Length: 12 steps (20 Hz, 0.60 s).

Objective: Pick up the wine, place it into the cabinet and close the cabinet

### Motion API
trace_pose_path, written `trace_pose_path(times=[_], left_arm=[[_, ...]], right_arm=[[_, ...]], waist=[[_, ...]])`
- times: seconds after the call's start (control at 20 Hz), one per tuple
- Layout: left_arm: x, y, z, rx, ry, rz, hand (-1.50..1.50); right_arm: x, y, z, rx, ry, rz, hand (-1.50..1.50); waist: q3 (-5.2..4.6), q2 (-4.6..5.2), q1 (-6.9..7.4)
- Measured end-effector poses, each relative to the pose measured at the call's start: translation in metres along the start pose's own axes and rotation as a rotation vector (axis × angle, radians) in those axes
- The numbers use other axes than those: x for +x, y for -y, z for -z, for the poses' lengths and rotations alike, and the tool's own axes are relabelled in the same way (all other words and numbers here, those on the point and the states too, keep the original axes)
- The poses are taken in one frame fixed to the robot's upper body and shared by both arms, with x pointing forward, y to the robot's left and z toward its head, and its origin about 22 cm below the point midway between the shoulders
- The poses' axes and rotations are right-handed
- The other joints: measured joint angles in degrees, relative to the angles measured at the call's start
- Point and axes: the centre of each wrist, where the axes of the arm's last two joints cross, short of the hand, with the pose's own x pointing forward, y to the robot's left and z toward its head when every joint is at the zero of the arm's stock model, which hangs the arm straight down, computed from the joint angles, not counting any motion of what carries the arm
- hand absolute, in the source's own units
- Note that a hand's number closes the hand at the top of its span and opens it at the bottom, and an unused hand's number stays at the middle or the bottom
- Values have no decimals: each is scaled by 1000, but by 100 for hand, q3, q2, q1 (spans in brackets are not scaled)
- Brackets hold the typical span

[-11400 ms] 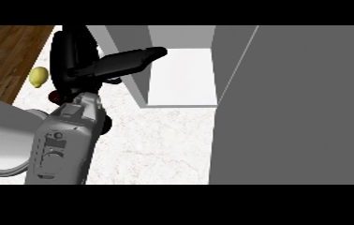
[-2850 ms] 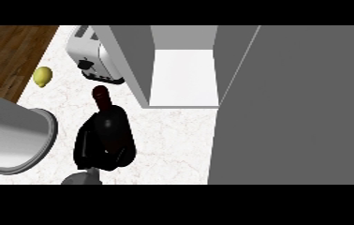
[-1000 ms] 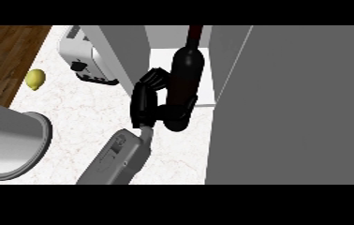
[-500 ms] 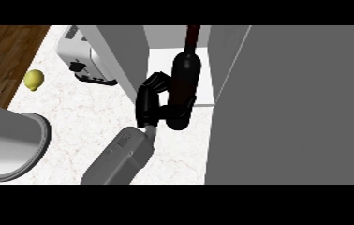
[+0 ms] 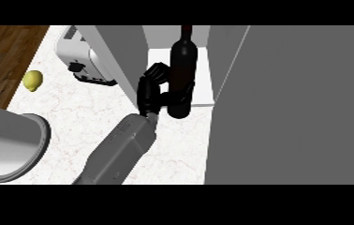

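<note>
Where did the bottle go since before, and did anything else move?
The hand took hold of the wine bottle, lifted it off the counter and carried it up to the open cabinet. The toaster, lemon and bowl stayed put.

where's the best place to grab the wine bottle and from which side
Around the wide lower body of the wine bottle, from its left: it stands upright at the cabinet opening, neck far narrower. The hand already curls there, its fingers wrapping the body.
</note>
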Motion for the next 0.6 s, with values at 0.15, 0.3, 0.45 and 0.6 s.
trace_pose_path(times=[0.15, 0.3, 0.45, 0.6], left_arm=[[1, 0, 10, 7, -2, -5, 150], [8, 5, 21, 23, -11, -3, 150], [14, 11, 31, 35, -15, 5, 150], [18, 11, 41, 45, -26, 17, 150]], right_arm=[[-2, -1, -2, 1, 1, 13, -150], [-4, -1, -3, 3, -1, 16, -150], [-4, -2, -4, 6, 5, 18, -150], [-5, 3, -4, -6, 8, 1, -150]], waist=[[0, 4, -15], [1, 6, -21], [1, 13, -35], [0, 30, 1]])
